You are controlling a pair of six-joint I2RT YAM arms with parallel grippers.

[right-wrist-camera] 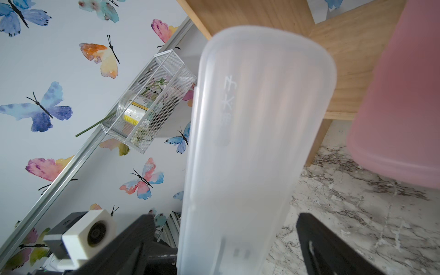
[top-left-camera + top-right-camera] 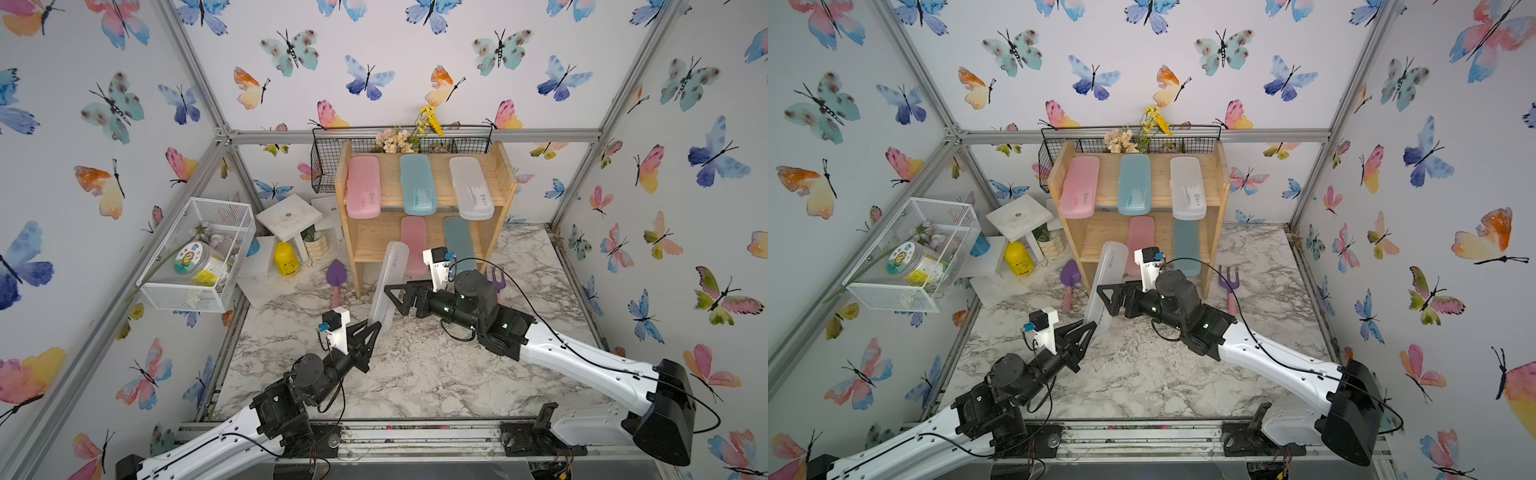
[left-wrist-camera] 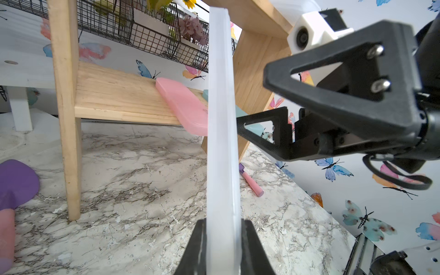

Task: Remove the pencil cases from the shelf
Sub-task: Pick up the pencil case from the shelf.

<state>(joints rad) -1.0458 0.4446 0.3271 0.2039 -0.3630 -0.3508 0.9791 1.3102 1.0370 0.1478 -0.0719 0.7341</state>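
- The left claw [image 3: 222, 223] is pressed together on the near end of a frosted white case [image 2: 388, 286]. It pinches across the thin thickness, so the case stands on its narrow edge.
- The frosted white case is off the shelf [image 2: 505, 183]. It slopes up from the claw toward the front of the lower tier, above the marble tabletop [image 2: 415, 374]. Its low end does not touch the tabletop.
- A grip at one end likely suits drawing a long flat box straight out and leaves the rest free.
- The right claw [image 3: 252, 100] is spread wide and holds nothing. Its tips sit just beside the case's broad face, about halfway along. It looks placed either to take the case or to steady it.
- Five cases remain on the shelf, so most of the task is left.
- On the top tier an upper pink case [image 2: 363, 187], an upper teal case [image 2: 417, 185] and an upper white case [image 2: 471, 188] lie side by side, with their near ends past the front edge.
- On the lower tier a lower pink case [image 2: 414, 245] and a lower teal case [image 2: 459, 241] also stick out in front, which gives a claw an end to pinch.
- The left arm [image 2: 299, 382] reaches forward from the near left, with its wrist angled up toward the shelf.
- The right arm [image 2: 582, 353] comes from the near right with its elbow bent. Its forearm points across the shelf front toward the robot's left, with the claw roughly level.
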